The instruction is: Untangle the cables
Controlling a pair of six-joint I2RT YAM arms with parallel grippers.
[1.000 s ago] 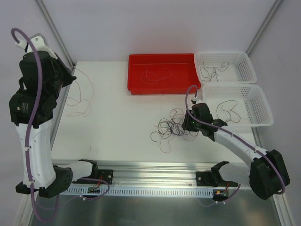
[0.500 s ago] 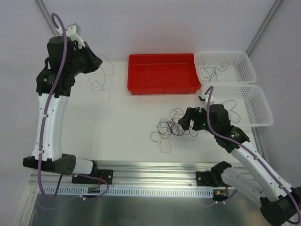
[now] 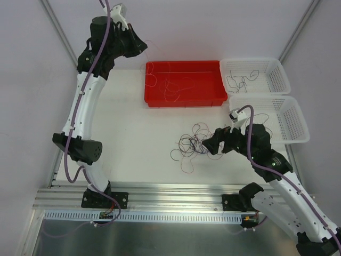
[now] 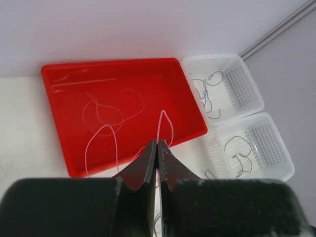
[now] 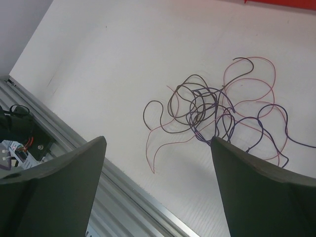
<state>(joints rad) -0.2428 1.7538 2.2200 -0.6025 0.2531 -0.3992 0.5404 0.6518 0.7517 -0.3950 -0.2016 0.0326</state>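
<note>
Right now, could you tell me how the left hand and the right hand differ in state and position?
The left hand is shut, pinching a pale strand; the right hand is open and holds nothing. The left hand is raised by the red tray; the right hand hangs over the tangle of cables on the table. Both have dark fingers, but only the right hand's are angled down at wires.

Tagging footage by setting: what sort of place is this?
Likely a robotics lab cell: left arm and right arm bolted to an aluminium rail, red tray and white baskets near tangled cables.
</note>
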